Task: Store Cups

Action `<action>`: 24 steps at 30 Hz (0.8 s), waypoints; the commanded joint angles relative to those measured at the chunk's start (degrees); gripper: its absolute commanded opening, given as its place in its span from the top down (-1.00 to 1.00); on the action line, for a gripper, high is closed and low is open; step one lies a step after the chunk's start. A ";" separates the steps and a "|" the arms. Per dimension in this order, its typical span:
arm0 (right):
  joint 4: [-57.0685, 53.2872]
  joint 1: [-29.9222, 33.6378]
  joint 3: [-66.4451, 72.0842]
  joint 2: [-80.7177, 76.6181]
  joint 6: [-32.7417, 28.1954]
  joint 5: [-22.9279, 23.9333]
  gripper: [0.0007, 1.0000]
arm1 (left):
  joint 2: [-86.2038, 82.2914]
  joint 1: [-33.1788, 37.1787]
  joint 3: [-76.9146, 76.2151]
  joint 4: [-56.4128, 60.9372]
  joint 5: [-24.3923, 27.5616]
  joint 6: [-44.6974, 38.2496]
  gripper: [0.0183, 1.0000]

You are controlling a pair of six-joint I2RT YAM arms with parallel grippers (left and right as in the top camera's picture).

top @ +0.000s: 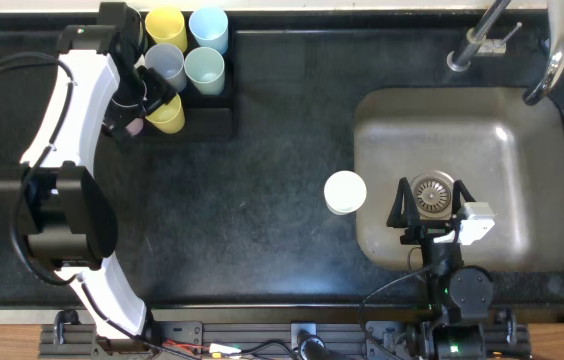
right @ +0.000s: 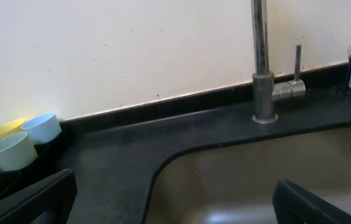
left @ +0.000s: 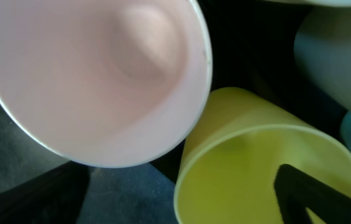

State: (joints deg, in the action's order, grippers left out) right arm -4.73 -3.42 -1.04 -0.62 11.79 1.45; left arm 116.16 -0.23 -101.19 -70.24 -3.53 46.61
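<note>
Smooth, matt plastic on the pale pink round cup and the yellow round cup. Brushed, dully gleaming metal in the steel sink basin; polished shine on the chrome tap. Speckled, faintly glossy black worktop.

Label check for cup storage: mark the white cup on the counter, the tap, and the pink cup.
white cup (top: 345, 192), top view, middle of its round top
tap (right: 261, 56), right wrist view, on its upright pipe
pink cup (left: 94, 81), left wrist view, its inner wall
</note>
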 commanded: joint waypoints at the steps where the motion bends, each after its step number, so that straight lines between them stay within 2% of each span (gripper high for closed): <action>1: 0.31 0.13 0.76 0.42 0.24 -0.39 -1.00 | -1.95 0.26 0.70 -0.94 -0.66 -0.07 -1.00; 4: 0.31 0.13 0.76 0.42 0.24 -0.39 -0.99 | -6.80 0.22 0.70 -1.05 -0.70 -0.15 -1.00; 8: 0.31 0.13 0.76 0.42 0.24 -0.39 -1.00 | -18.84 0.22 0.70 -1.77 -0.70 -7.45 -1.00; 14: 0.31 0.13 0.76 0.42 0.24 -0.39 -0.99 | -36.61 0.22 1.62 -8.55 -0.85 -26.29 -1.00; 16: 0.28 0.13 0.76 0.42 0.24 -0.39 -0.99 | -46.29 0.22 6.73 -10.40 -0.94 -30.34 -1.00; 19: 0.31 0.13 0.76 0.42 0.24 -0.39 -1.00 | -57.00 0.28 17.49 -6.80 -1.77 -35.85 -1.00; 21: 0.31 0.13 0.76 0.42 0.22 -0.39 -1.00 | -65.31 0.28 28.06 -0.11 -1.53 -40.94 -0.99; 24: 0.31 0.13 0.76 0.42 0.24 -0.39 -1.00 | -80.48 0.26 48.17 14.69 1.51 -50.25 -1.00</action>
State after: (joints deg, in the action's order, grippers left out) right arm -4.67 -3.42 -1.04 -0.64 11.81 1.45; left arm 45.98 -0.23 -68.29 -61.95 -4.14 9.85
